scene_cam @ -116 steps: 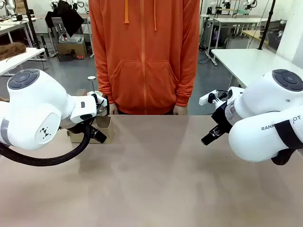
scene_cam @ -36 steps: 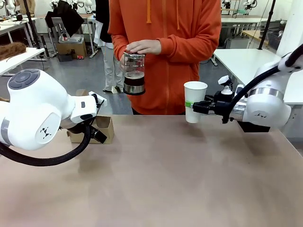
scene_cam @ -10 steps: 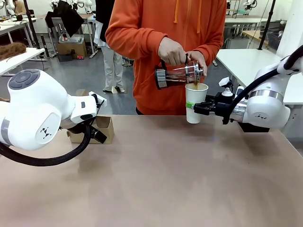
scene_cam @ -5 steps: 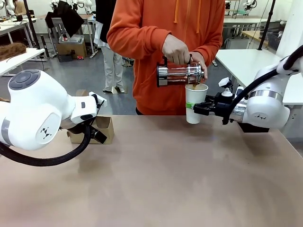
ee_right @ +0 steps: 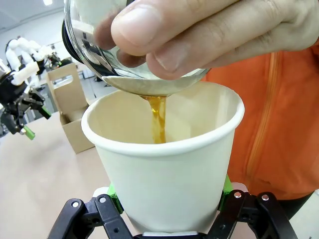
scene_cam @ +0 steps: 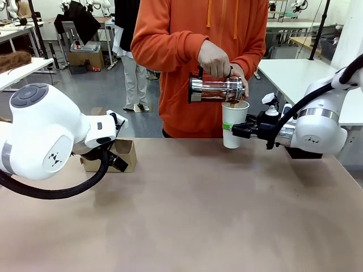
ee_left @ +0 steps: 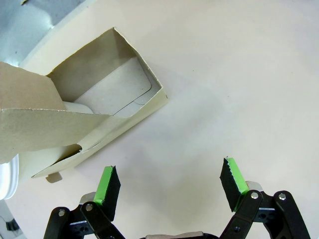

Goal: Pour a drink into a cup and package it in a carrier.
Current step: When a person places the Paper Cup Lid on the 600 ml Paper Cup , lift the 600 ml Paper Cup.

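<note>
Right hand (scene_cam: 231, 127), held horizontal, clamps upright cup (scene_cam: 235, 113).

Tan table (scene_cam: 187, 215); orange hoodie (scene_cam: 170, 68) behind far edge.

The paper cup (scene_cam: 234, 120) is finished in plain white. The drink (ee_right: 158, 118) is shown amber-brown. The carrier (ee_left: 99, 89) is formed in plain brown cardboard. Green pads (ee_left: 108, 184) are fitted to the black left gripper (ee_left: 169, 168). The table (scene_cam: 198, 215) is coloured beige, the hoodie (scene_cam: 170, 68) orange.
</note>
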### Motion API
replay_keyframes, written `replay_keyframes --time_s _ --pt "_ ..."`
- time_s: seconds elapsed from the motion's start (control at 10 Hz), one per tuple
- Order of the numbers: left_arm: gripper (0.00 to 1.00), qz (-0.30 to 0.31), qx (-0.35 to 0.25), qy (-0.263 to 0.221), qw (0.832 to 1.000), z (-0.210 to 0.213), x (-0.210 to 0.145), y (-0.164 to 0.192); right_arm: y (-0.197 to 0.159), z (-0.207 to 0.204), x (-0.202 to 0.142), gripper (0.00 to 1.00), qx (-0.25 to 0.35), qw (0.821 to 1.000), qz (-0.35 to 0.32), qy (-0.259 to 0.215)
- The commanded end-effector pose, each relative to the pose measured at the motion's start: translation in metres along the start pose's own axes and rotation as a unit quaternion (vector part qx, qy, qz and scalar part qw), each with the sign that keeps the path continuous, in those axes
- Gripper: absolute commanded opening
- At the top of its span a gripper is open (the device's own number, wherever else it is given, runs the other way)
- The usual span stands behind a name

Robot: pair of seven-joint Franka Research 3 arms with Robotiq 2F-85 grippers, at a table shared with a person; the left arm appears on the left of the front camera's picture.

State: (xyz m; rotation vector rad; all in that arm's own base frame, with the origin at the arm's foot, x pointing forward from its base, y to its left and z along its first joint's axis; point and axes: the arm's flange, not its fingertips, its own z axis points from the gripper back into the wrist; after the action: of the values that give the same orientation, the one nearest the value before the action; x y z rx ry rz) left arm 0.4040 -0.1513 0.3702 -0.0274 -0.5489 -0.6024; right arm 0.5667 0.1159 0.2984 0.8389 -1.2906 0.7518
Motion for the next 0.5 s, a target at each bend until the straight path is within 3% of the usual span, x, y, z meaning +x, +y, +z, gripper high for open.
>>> replay_keyframes --time_s 0.0,0.4 --pt "1.0 0.0 0.0 -0.001 1.0 0.0004 0.0 0.0 0.002 -0.0028 0.0013 0.8 -0.009 1.0 -0.003 0.001" --pt "1.0 0.0 0.0 -0.001 1.0 0.0004 0.0 0.0 0.002 -0.0028 0.0013 0.8 -0.009 1.0 -0.003 0.001"
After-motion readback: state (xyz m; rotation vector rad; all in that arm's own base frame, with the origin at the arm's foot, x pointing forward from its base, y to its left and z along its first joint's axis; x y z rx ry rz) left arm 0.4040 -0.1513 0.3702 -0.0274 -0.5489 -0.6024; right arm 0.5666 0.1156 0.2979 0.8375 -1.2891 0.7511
